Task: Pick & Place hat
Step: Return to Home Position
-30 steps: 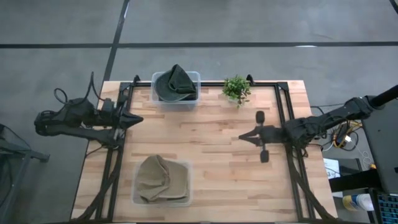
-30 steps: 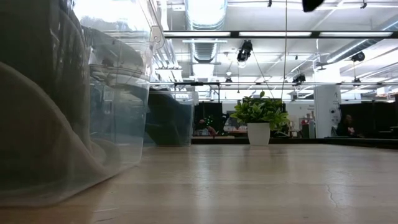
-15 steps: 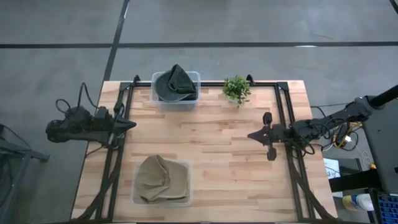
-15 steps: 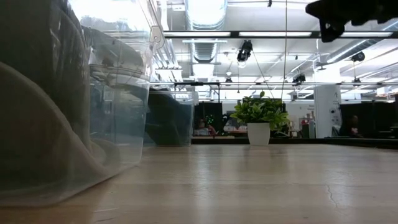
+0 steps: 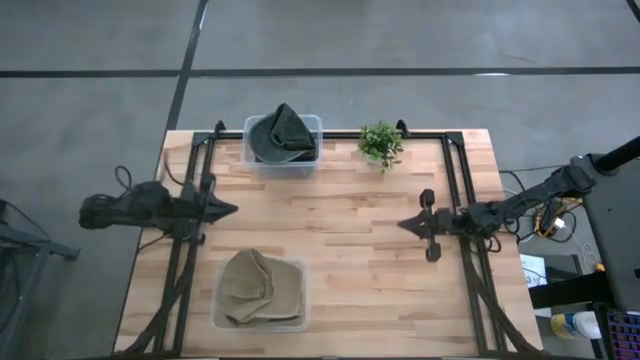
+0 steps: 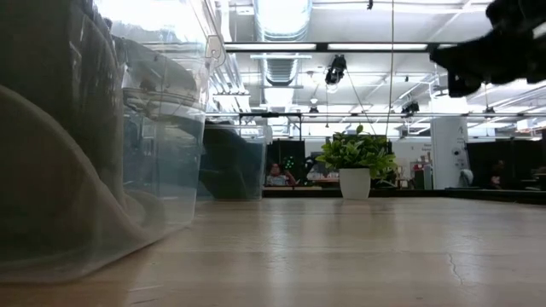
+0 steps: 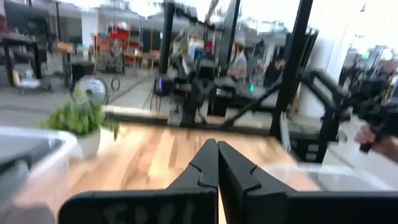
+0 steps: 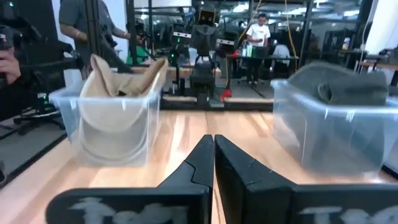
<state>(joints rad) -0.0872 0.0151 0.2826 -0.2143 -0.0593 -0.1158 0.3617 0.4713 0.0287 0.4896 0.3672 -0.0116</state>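
A tan hat point(image 5: 258, 288) lies crumpled in a clear bin point(image 5: 297, 318) at the table's near edge; the right wrist view shows the same tan hat point(image 8: 118, 87). A dark green hat point(image 5: 284, 135) sits in a second clear bin point(image 5: 314, 160) at the far edge, and the dark green hat point(image 8: 348, 86) also shows in the right wrist view. My left gripper point(image 5: 232, 210) point(image 7: 217, 149) is shut over the table's left side and holds nothing. My right gripper point(image 5: 403, 224) point(image 8: 213, 144) is shut right of centre, also holding nothing, and hangs high above the tabletop in the low view point(image 6: 452, 64).
A small potted plant point(image 5: 380, 143) stands at the far edge, right of the dark hat's bin. Black frame rails point(image 5: 452, 185) run along both sides of the table. Bare wood point(image 5: 320, 215) lies between the two grippers. People stand in the room beyond.
My right gripper has drawn back toward the table's right edge and come down, dropping into the low view. My left gripper has shifted toward the near edge. Both hats and bins have stayed put.
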